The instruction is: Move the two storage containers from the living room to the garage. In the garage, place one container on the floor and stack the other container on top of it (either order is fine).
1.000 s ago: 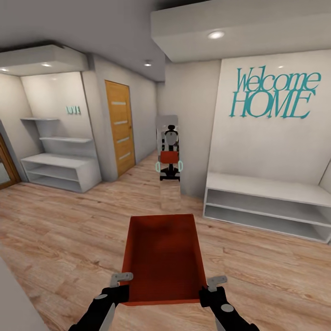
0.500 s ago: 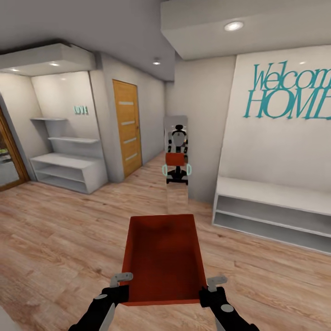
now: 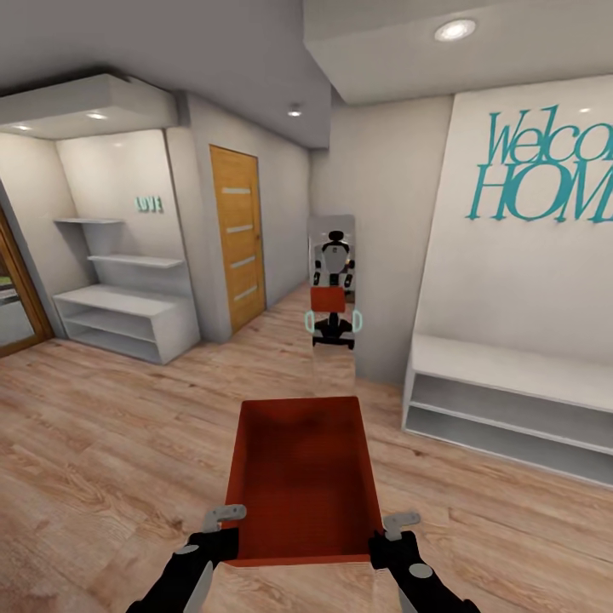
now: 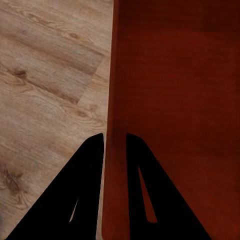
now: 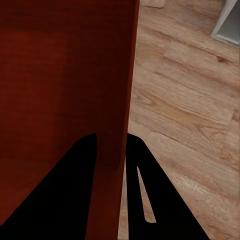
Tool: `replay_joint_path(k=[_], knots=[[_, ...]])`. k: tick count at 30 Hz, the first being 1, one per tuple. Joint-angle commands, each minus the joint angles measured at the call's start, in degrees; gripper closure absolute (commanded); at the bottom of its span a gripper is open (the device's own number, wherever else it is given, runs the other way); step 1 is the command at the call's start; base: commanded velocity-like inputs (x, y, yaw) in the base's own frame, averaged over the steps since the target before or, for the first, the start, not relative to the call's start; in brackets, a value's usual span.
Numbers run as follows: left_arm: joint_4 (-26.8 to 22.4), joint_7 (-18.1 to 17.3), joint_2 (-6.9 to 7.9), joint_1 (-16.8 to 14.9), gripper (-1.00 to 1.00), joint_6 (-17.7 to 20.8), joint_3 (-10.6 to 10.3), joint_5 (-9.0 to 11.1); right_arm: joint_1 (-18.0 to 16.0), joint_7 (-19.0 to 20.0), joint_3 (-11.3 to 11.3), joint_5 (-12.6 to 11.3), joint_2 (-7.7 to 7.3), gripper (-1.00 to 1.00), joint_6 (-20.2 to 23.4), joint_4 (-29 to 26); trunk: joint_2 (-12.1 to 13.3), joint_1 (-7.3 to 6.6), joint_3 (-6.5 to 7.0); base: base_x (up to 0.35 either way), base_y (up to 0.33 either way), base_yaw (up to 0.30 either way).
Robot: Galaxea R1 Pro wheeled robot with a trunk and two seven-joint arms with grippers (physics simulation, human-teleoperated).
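An orange-red storage container hangs in front of me above the light wood plank flooring, held level by both arms. My left gripper is shut on its left wall near the near corner, and my right gripper is shut on its right wall. In the left wrist view the two dark fingers straddle the container's thin wall. The right wrist view shows that gripper's fingers clamped on the other wall. The bin is empty inside.
A mirror on the wall corner ahead reflects me with the bin. A low white shelf bench stands at the right under teal wall lettering. A wooden door and white shelving are at the left. A corridor runs between door and mirror.
The whole view has swung to the left and moved forward: the lettering and bench slid right, the mirror looms slightly nearer. The bin and both grippers keep their place in the picture.
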Motion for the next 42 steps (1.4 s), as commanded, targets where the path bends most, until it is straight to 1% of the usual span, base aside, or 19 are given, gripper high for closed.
replay_joint_path(k=[1, 8, 42], knots=[[-0.16, 0.46, -0.07, 0.05, 1.0, -1.73, -0.11, -0.91, -0.08, -0.21, -0.27, -0.65, 1.75, 1.0, -0.13, 0.16, -0.04, 0.05, -0.02, 0.327, 0.0, 0.0], [-0.16, 0.46, -0.07, 0.05, 1.0, -1.73, -0.11, -0.91, -0.08, -0.21, -0.26, -0.65, 1.75, 1.0, -0.13, 0.15, -0.04, 0.05, -0.02, 0.327, 0.0, 0.084], [-0.16, 0.46, -0.07, 0.05, 1.0, -1.73, -0.11, -0.91, -0.08, -0.21, -0.24, -0.65, 1.75, 1.0, -0.13, 0.15, -0.04, 0.05, -0.02, 0.327, 0.0, 0.248]])
